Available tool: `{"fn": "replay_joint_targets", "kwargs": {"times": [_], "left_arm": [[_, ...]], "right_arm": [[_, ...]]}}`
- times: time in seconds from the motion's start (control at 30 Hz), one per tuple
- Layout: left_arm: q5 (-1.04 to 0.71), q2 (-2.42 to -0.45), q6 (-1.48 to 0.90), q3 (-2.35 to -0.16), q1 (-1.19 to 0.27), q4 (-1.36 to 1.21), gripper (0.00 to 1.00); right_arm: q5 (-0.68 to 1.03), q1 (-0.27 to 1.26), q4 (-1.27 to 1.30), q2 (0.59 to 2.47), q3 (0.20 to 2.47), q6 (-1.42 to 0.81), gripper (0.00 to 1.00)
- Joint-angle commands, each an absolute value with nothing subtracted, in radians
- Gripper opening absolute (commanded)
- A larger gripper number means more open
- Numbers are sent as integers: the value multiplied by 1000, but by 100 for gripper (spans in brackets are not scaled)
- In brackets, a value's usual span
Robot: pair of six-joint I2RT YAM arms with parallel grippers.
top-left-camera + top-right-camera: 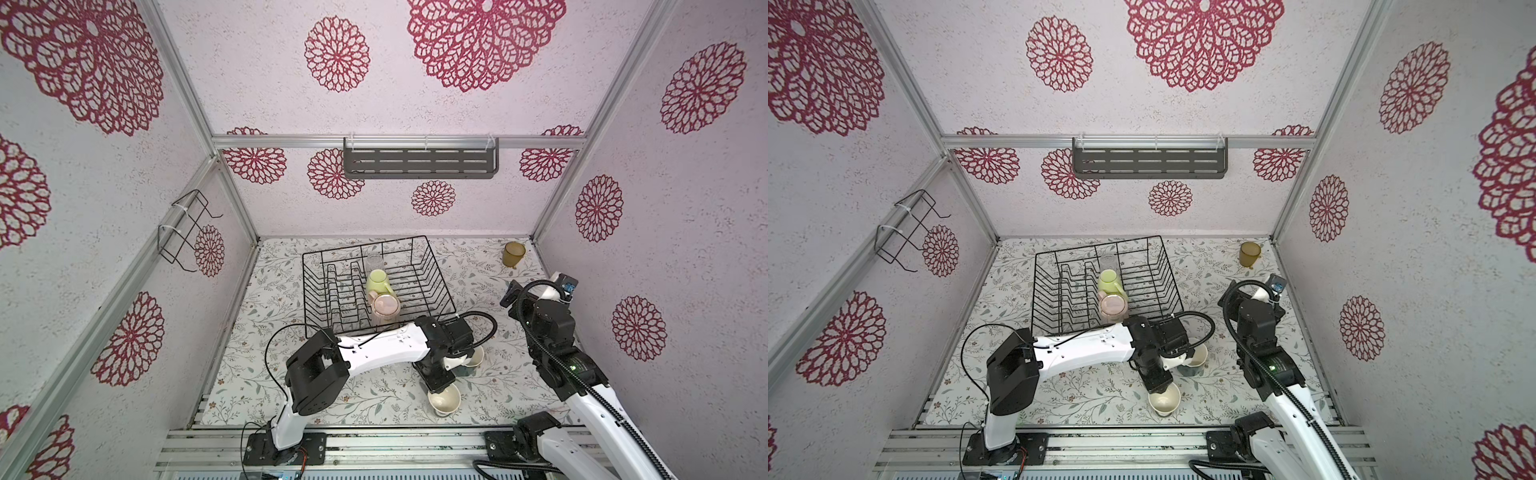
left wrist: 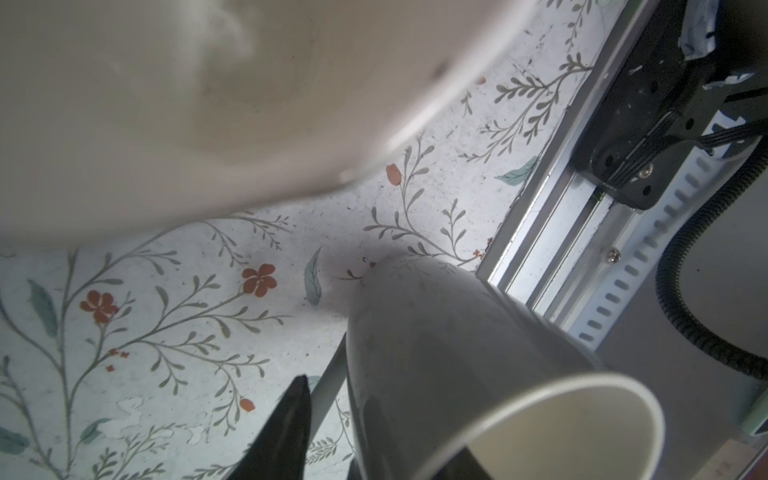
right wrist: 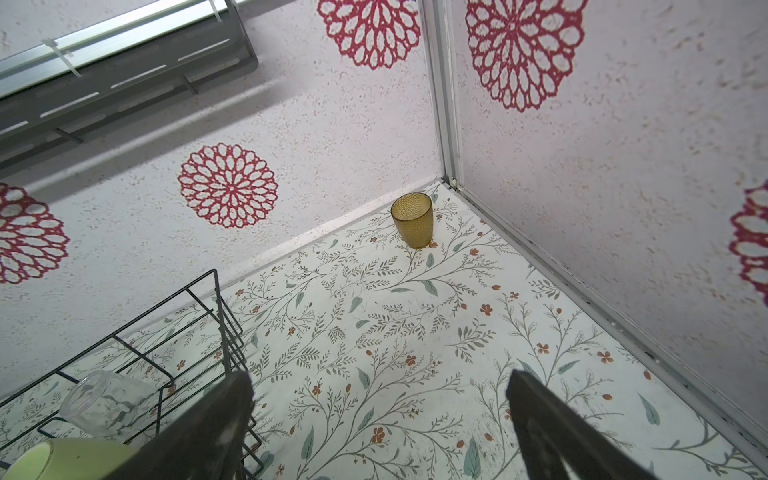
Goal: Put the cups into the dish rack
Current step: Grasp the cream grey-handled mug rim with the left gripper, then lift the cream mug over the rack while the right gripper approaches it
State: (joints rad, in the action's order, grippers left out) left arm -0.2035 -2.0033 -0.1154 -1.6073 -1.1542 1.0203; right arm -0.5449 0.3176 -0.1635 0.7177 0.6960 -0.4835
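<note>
Top views, both looking down into a booth with flowered walls and a floral mat (image 1: pixel 291 374). On the back half of the mat, black wire rack (image 1: pixel 436 282) with three cups in a row along its middle: clear glass (image 1: pixel 374 262) farthest back, yellow-green mug (image 1: pixel 378 282) tipped over just in front of it, pink cup upside down by the near rim. Upright in the far right corner, well apart from the rack, amber tumbler (image 1: pixel 514 253). Outside the rack, near the front edge and right of centre, two more: teal mug (image 1: pixel 1198 358) half hidden under the left arm, grey mug (image 1: pixel 444 401) upright just in front of it. Reaching across the middle, left gripper (image 1: pixel 441 388) pointing down at the grey mug's rim. Left wrist view: jaws partly apart and astride that mug's wall, one finger (image 2: pixel 291 424) outside with a sliver of gap beside the wall, the other dark inside the cream bowl, not clamped; blurred cream surface very near the lens, too close to identify. Right wrist view: right gripper (image 3: pixel 378 376) spread wide over bare mat, nothing between its fingers, amber tumbler ahead by the corner. On the back wall, grey slotted shelf (image 1: pixel 419 162); on the left wall, bent wire holder (image 1: pixel 183 232)
</note>
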Motion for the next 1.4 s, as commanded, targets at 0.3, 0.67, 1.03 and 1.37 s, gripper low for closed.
{"fn": "replay_joint_targets", "kwargs": {"times": [0.3,0.67,1.03,1.37], "left_arm": [[-220,-1829,-129,-1503,-1120,978,9],[-383,-1539,-243,-1324,-968,769,0],[-695,-1257,-514,-1145,-657,381,0],[-1057,-1338,-734,-1138,-501,163,1]], "right_arm": [[-486,281,-113,744,682,-522,99],[-270,278,-52,740,695,-423,99],[238,282,461,638,469,-375,97],[642,379,937,737,310,-249,99]]}}
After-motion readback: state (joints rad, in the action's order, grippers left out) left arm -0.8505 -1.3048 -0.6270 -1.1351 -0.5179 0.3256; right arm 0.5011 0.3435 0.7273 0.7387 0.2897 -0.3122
